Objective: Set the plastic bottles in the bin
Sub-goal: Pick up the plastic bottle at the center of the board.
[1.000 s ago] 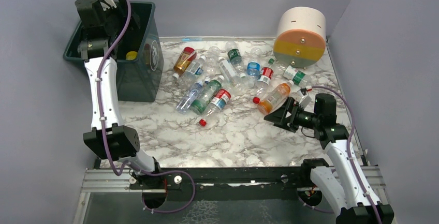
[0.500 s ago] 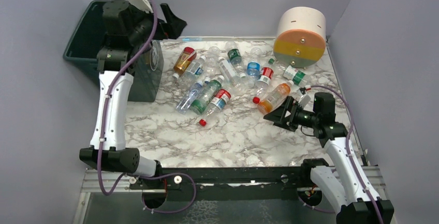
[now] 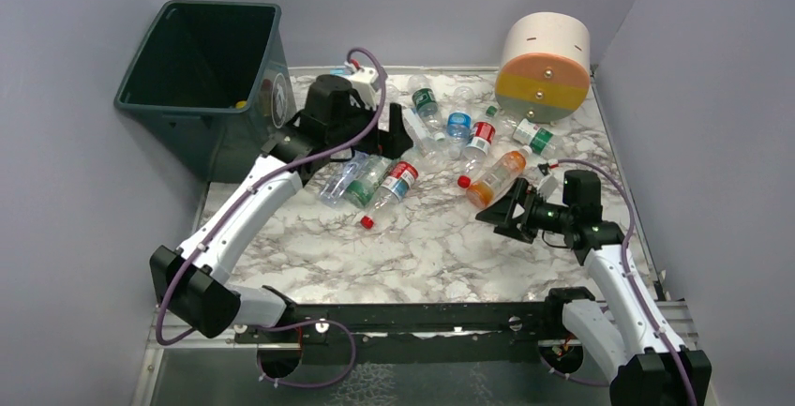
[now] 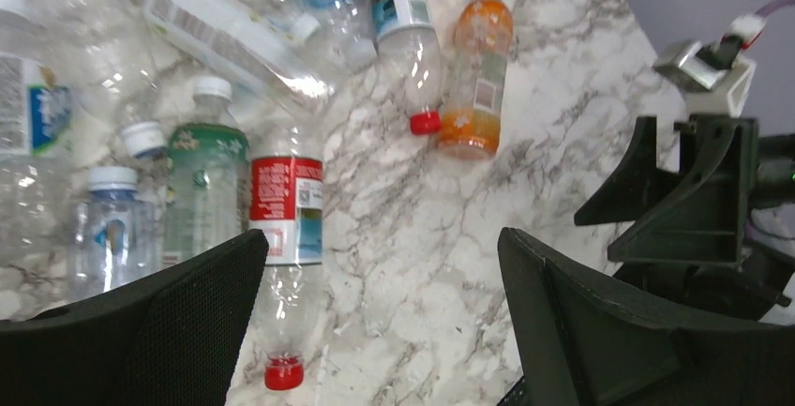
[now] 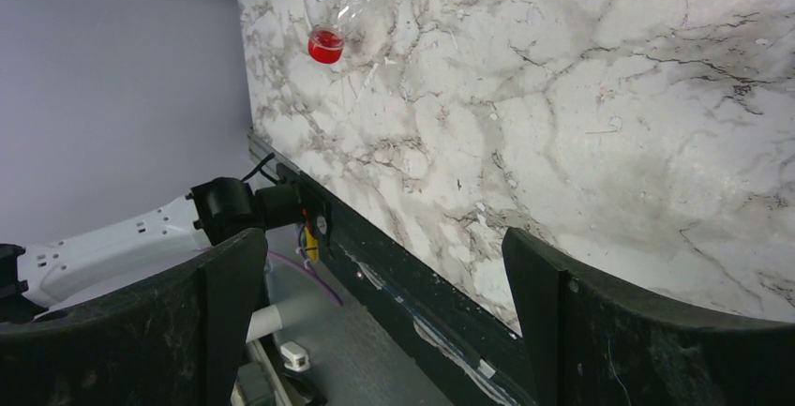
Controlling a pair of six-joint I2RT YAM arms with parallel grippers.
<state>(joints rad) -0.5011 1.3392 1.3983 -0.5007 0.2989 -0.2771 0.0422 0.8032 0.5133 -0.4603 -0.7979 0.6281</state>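
Two end effectors, both spread wide and holding nothing: left end effector hanging over the left part of the heap, right end effector low near the right edge of the surface, just short of the orange bottle. Over a dozen plastic bottles strewn across the far half of the surface, between the bin at the far left corner and the big cream, orange and yellow cylinder at the far right corner. Down inside the bin, a small yellow shape, possibly a bottle; too little showing to be sure. Looks like the reach stage of a pick, with nearly the whole job to do. From the left wrist view, a red-labelled bottle lying between the open fingers, close by one of them, with a green-labelled bottle just beside it. Next move probably calls for lowering straight down, pinching across the red label without snagging the neighbour, then lifting and carrying left over the bin's rim before letting go. Risk: thin, slick, round body, apt to roll or slip out.
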